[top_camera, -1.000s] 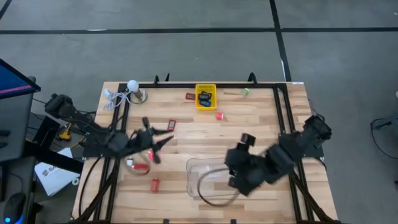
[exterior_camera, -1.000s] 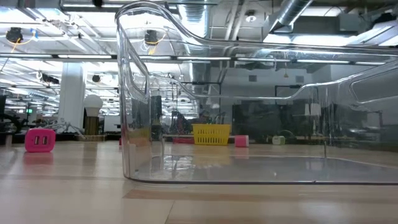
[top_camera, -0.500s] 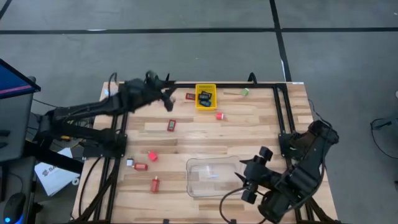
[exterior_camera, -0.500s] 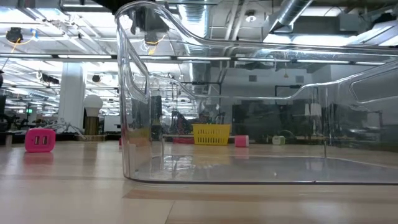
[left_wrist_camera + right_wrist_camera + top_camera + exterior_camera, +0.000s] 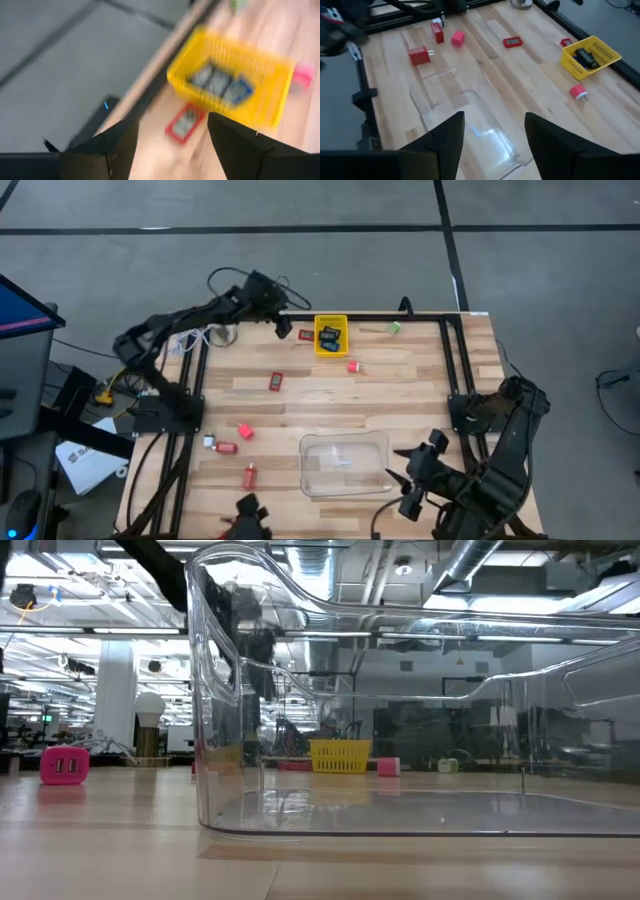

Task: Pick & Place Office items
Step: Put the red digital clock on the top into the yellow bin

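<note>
Small office items lie scattered on the wooden table: a flat red piece (image 5: 305, 334) (image 5: 186, 121) beside the yellow basket (image 5: 331, 337) (image 5: 235, 85), another red piece (image 5: 275, 381), a pink block (image 5: 244, 431), two red blocks (image 5: 225, 448) (image 5: 249, 476), a pink piece (image 5: 353, 366) and a green one (image 5: 394, 327). Dark and blue pieces lie inside the basket. My left gripper (image 5: 278, 323) (image 5: 170, 145) hovers open at the far edge, just left of the flat red piece. My right gripper (image 5: 408, 480) (image 5: 495, 135) is open at the clear tray's (image 5: 343, 464) near-right corner.
The clear tray (image 5: 400, 740) fills the low view, standing close to that camera. A white ball with a cord (image 5: 200, 332) lies at the far-left corner. Black frame rails (image 5: 455, 370) run along the table's sides. A dark object (image 5: 245, 515) shows at the near edge.
My left arm has swung from the middle-left of the table up and toward the far edge, ending beside the yellow basket. My right arm has drawn back from over the clear tray toward the near-right corner. No item has moved.
</note>
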